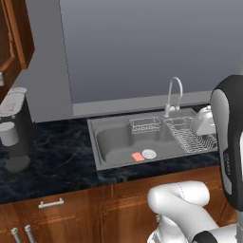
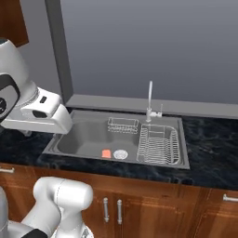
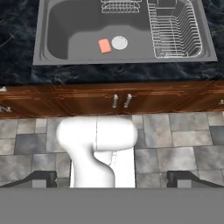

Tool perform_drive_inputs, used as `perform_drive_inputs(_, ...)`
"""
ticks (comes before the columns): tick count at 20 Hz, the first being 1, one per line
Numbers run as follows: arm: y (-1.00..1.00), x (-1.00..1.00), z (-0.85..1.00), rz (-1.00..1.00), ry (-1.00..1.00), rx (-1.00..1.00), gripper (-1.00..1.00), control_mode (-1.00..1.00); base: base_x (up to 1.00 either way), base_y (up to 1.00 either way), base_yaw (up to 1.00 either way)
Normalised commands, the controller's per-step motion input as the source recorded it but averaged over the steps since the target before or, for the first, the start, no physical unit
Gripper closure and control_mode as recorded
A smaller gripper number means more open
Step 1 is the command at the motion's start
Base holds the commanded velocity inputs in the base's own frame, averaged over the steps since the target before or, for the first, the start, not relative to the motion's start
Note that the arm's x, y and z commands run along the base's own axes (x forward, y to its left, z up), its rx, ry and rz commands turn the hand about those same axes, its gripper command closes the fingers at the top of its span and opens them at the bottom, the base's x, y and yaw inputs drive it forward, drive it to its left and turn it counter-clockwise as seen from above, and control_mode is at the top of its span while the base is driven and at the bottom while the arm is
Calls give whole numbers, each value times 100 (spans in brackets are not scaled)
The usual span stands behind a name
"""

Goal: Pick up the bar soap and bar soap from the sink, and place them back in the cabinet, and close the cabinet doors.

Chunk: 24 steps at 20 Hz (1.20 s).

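One bar soap [image 3: 104,46] lies just beside the sink [image 3: 52,26] drain [image 3: 119,42], ungrasped; gripper [image 3: 112,178] fingers wide apart, empty, ready to reach

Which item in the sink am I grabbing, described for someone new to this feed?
Find the grey sink set in the dark counter. On its floor, just left of the round drain, lies the bar soap: small, flat, salmon-pink, the only coloured thing there.
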Motion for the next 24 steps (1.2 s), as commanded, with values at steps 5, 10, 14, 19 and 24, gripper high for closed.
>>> perform_drive_inputs(5,0,0,0,0,0,0,-100,100,46,-1,-4)
perform_drive_inputs(10,0,0,0,0,0,0,-100,100,57,0,0)
perform_drive_inputs(14,0,0,0,0,0,0,-100,100,50,0,0)
perform_drive_inputs(19,0,0,0,0,0,0,-100,100,35,0,0)
perform_drive_inputs(24,0,0,0,0,0,0,-100,100,25,0,0)
